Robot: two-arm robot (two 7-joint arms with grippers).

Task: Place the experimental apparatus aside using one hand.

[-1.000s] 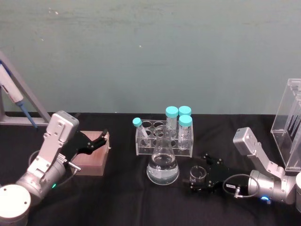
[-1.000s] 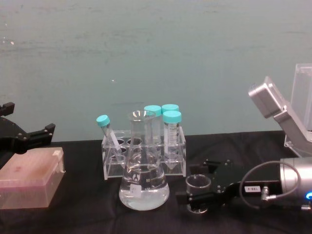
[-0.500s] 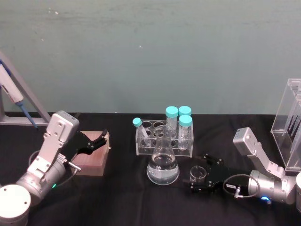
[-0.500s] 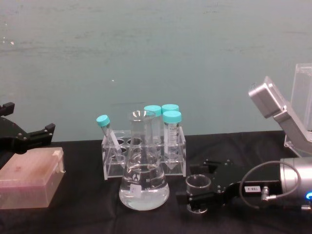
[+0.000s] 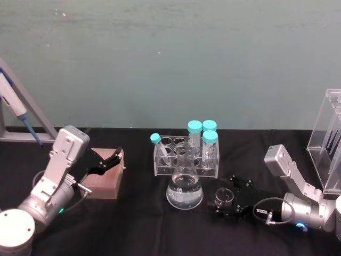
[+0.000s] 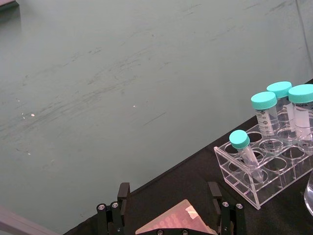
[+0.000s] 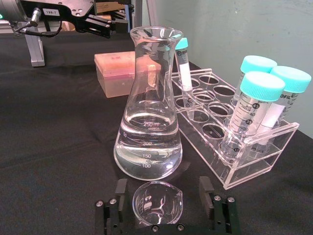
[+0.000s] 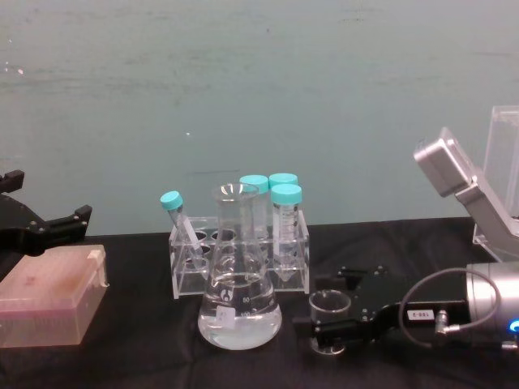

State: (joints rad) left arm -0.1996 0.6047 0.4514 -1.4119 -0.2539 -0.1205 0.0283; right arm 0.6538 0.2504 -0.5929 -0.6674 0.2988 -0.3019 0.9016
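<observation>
A black table (image 5: 138, 224) stood before a green wall (image 5: 160, 53). The right pincer (image 5: 225, 198) was down low by the table with its two fingers spread wide. The small glass beaker (image 7: 156, 203) sat right between the fingers, with a little gap on each side. Just past the fingertips stood the flask (image 7: 148, 142) with clear liquid in it. Beyond that was the tube rack (image 7: 234, 156). The tall clear stand (image 5: 327, 144) was back beside the pincer's arm, well apart. The left pincer (image 5: 114, 157) hung open over a pink box (image 8: 49, 296), far off.
</observation>
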